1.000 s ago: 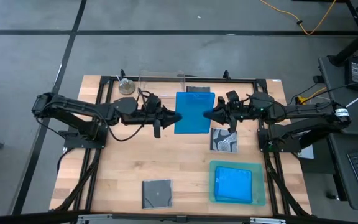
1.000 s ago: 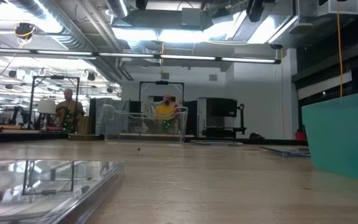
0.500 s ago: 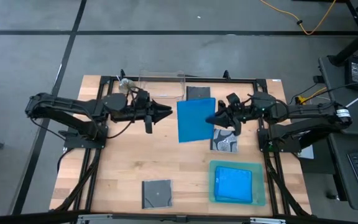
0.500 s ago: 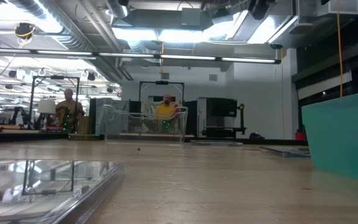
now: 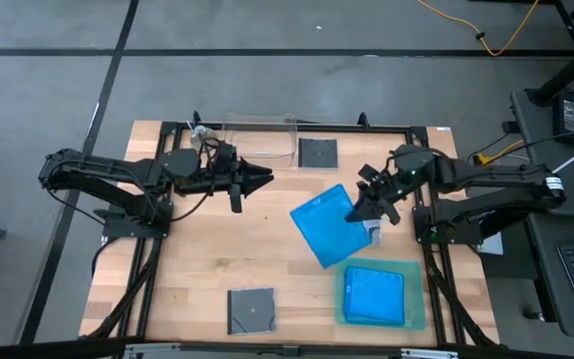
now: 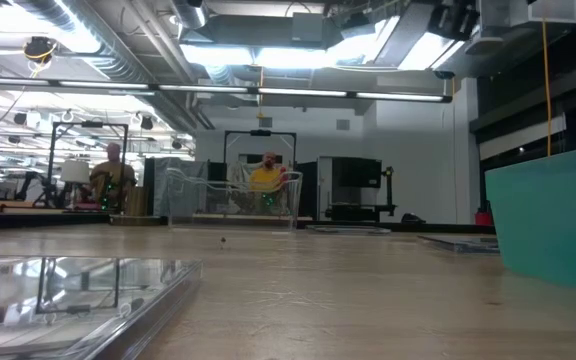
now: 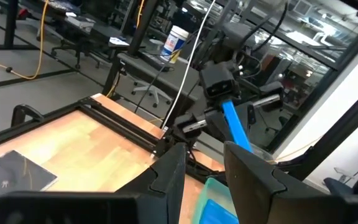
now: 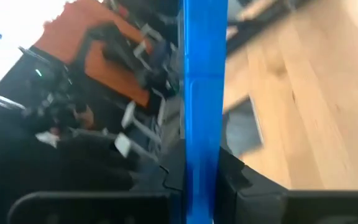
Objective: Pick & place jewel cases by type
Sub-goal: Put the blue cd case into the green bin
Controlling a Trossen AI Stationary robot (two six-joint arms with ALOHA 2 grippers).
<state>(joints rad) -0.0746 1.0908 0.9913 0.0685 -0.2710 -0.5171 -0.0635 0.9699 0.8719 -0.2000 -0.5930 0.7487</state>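
My right gripper point(image 5: 359, 209) is shut on a bright blue rectangular case point(image 5: 325, 227), held over the table's middle right, just on the far side of the green tray point(image 5: 417, 299). The tray holds more blue cases point(image 5: 375, 296). My left gripper point(image 5: 265, 178) is open and empty at the far left of centre. One dark square case point(image 5: 317, 153) lies flat at the far side and another point(image 5: 252, 309) lies flat near the front edge. The patterned case point(image 5: 374, 234) lies mostly hidden under my right gripper. My right gripper pinches the blue case between its two fingers at the edge nearest the table's right side point(image 5: 347, 206). The right wrist view shows the case edge-on between the fingers point(image 8: 204, 149). The fingers come from the table's right, slanting down. The case is lifted clear and turned askew.
A clear plastic tub point(image 5: 259, 140) stands at the far edge, between my left gripper and the far dark case. The black frame rails point(image 5: 407, 128) run along the table's sides. Bare wood lies in the middle and at the near left. People stand in the room beyond the table point(image 6: 268, 180).
My left gripper has let go of the blue case's left edge and drawn back toward the table's left. My right gripper has carried the case toward the near edge and right, toward the green tray. The case has turned about and now sits askew.
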